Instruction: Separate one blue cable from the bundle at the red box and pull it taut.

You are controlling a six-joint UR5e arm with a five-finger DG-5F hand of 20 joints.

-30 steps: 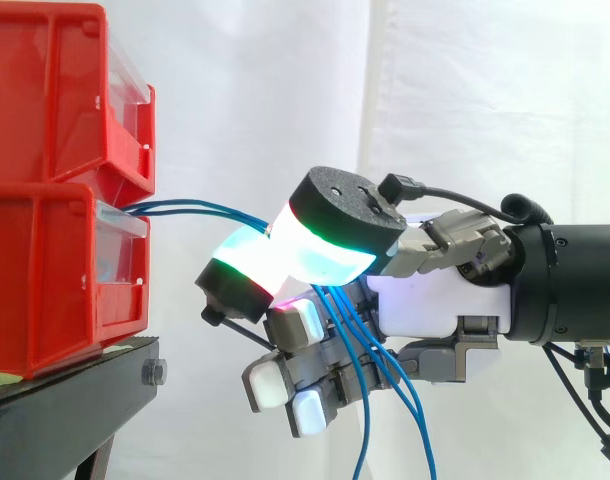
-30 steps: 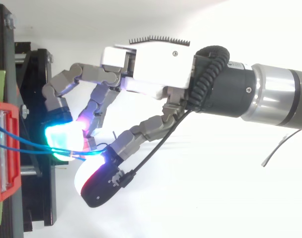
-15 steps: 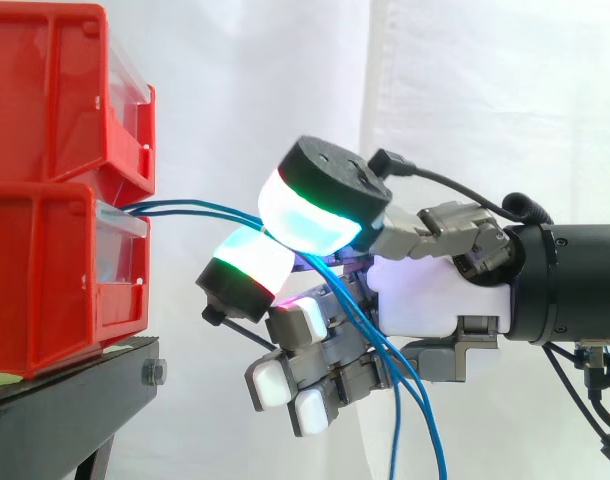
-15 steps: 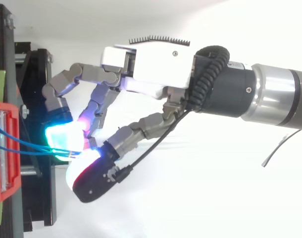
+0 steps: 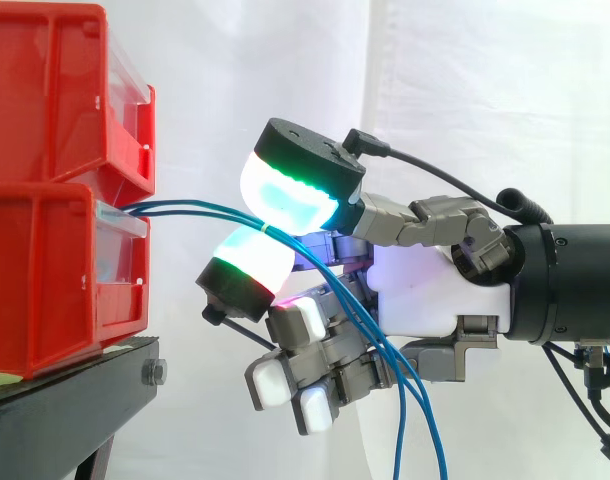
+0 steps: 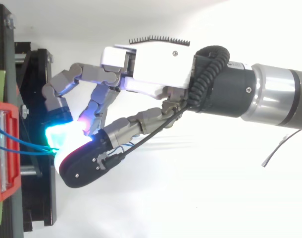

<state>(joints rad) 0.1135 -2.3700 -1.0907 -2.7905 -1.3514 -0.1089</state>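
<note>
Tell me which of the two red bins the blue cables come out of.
The lower red bin: the blue cables leave its front; the upper red bin has none.

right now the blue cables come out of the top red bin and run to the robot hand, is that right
Not quite. The side view shows the blue cables coming out of the lower red bin, not the top one. They do run to the robot hand.
</note>
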